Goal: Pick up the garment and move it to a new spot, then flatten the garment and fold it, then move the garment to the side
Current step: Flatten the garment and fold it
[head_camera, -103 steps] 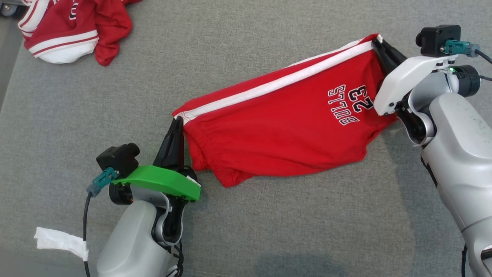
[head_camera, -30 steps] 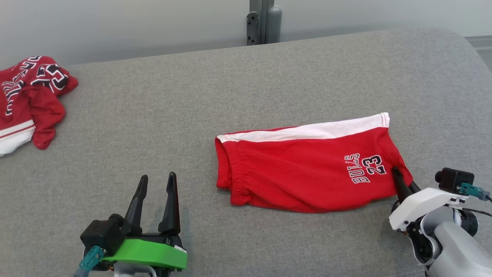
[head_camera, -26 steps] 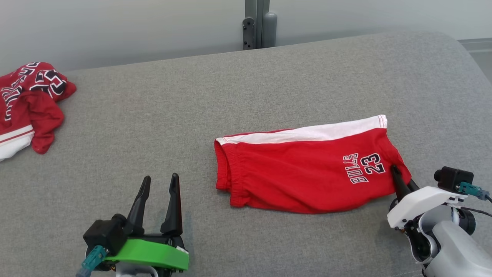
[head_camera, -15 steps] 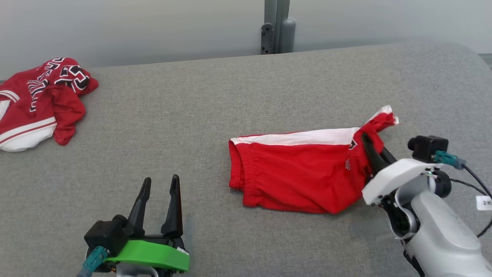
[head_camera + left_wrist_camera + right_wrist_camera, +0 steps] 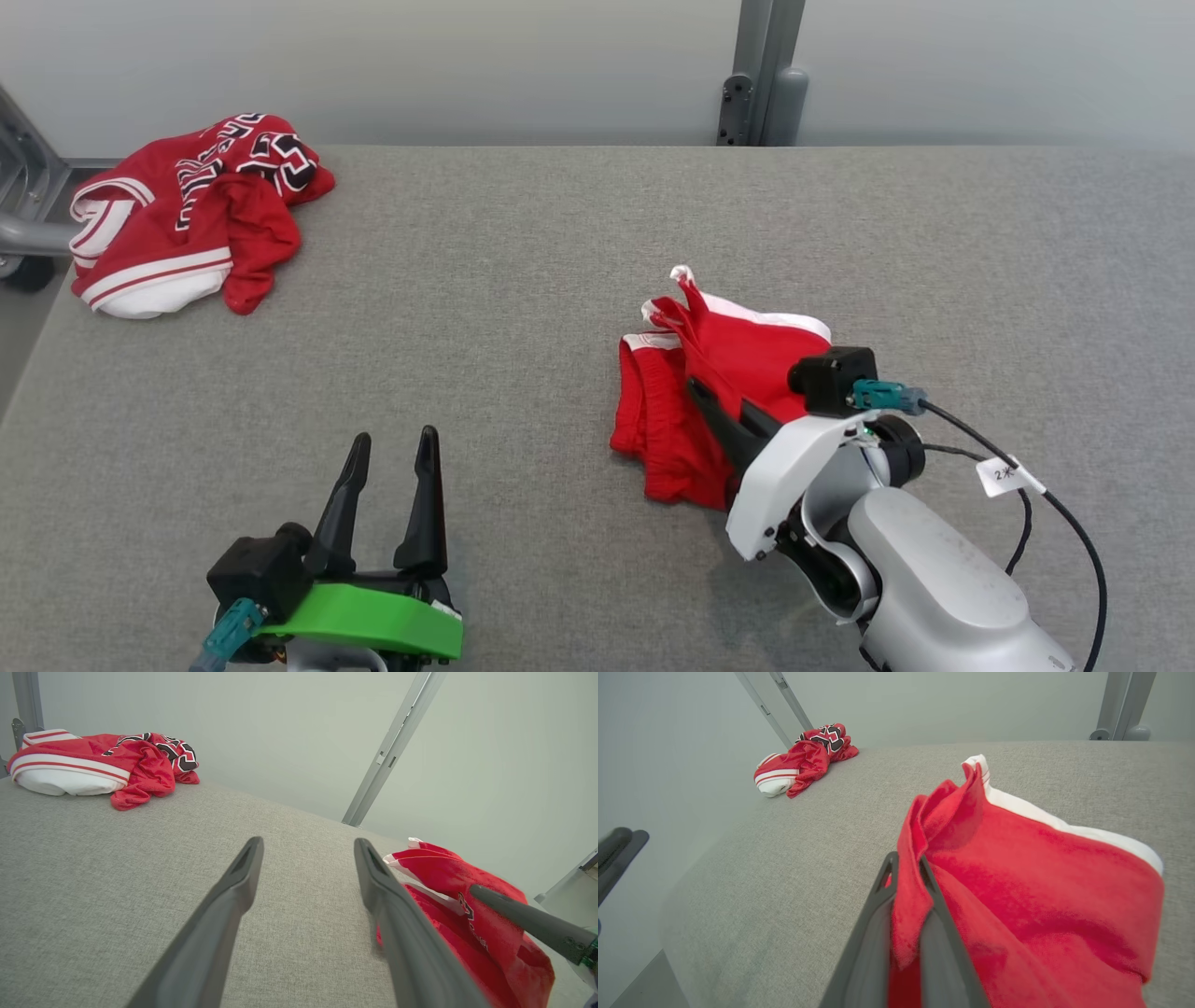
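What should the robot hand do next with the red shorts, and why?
Probably lower the pinched end down onto the waistband side. The right gripper is shut on the red shorts, holding that end up above the rest, so the fold is not laid flat yet.

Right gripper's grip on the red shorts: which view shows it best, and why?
The right wrist view: the right gripper is shut on a fold of the red shorts, cloth pinched between its fingers. The head view shows the gripper from above, tips against bunched cloth. The left wrist view shows one finger meeting the shorts side-on.
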`<state>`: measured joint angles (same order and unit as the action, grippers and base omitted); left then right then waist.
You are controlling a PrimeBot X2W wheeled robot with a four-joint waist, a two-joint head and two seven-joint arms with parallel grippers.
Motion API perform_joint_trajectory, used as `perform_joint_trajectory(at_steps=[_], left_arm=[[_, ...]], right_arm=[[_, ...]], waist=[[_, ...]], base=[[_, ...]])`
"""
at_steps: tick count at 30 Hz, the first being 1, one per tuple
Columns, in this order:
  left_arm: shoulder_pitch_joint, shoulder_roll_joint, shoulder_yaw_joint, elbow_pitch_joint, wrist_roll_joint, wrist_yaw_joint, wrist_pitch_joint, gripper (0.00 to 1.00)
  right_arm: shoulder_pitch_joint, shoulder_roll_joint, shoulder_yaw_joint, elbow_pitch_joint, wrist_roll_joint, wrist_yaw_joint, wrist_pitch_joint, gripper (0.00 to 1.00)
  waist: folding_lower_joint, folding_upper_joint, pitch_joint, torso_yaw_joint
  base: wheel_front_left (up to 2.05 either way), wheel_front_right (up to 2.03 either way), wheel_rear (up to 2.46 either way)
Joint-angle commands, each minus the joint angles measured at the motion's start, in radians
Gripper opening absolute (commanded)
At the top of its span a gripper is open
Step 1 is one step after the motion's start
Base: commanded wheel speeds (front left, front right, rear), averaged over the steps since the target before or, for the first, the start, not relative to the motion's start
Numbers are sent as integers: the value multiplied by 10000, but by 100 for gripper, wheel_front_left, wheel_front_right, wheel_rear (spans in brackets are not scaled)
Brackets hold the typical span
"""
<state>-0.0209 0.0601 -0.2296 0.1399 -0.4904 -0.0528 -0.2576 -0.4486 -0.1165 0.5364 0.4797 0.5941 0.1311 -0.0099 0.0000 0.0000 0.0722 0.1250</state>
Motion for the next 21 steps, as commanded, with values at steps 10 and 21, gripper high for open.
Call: perform_joint_trajectory(at_steps=[10,21], left_arm=[[3,-9,98,60,-68,25,-75,100],[65,-26,76,74,-31,60,-78,100]], right_arm=[[-244,223,592,1040,-276,-9,-520,100],[241,-146,273,598,390,-9,-1669,100]], waist=[[0,0,120,261],[0,0,-2,3]], base=[[0,0,0],[0,0,0]])
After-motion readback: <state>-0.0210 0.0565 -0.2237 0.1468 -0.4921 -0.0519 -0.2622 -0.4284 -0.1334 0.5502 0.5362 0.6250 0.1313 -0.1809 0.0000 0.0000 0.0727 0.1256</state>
